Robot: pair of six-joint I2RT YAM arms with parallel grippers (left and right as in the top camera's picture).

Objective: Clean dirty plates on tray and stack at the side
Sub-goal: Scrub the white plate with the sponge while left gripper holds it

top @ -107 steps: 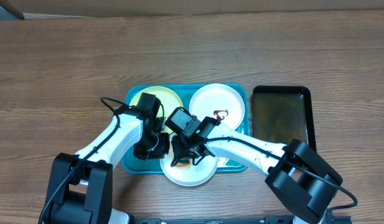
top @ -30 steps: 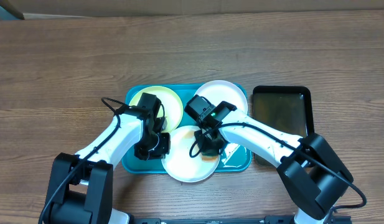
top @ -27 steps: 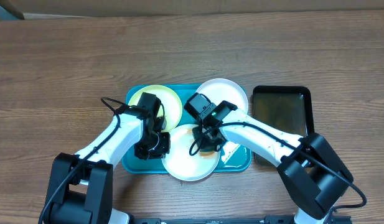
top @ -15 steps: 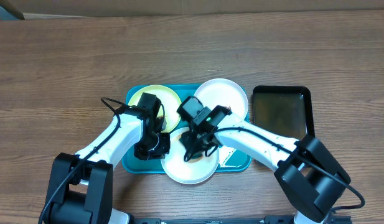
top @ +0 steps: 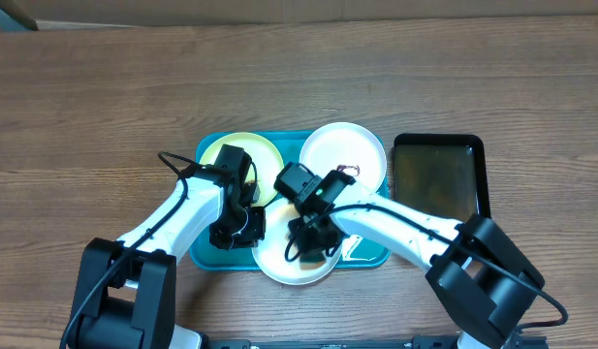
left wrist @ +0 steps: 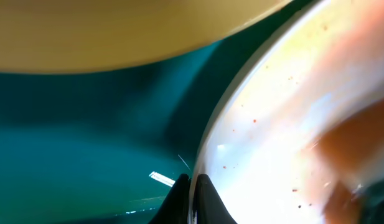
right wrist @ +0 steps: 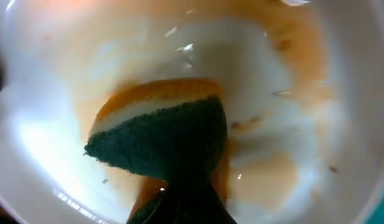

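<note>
Since a second ago the right jaws have slid from the middle of the near white round plate [top: 279, 268] toward its front-right part, carrying their sponge along. On the brown wooden surface [top: 105, 97] sits the large teal-blue rectangular plastic tray [top: 204, 254] with the plates on it. At its back left lies the pale yellow-green round plate [top: 236, 155]. Just in front of that, the left jaws are clenched on the left rim of the near white plate, one finger above and one below the edge, as the left wrist view shows. That plate overhangs the tray's front rim. Over its centre the right jaws grasp a yellow sponge with a dark green scouring face [right wrist: 160, 146], pressed to the plate amid a thin orange-brown film [right wrist: 266, 174]. At back right lies the second white round plate [top: 342, 150], with a small brown smear [top: 345, 175] on it. Right of the tray rests a smaller black rectangular tray [top: 439, 184].
</note>
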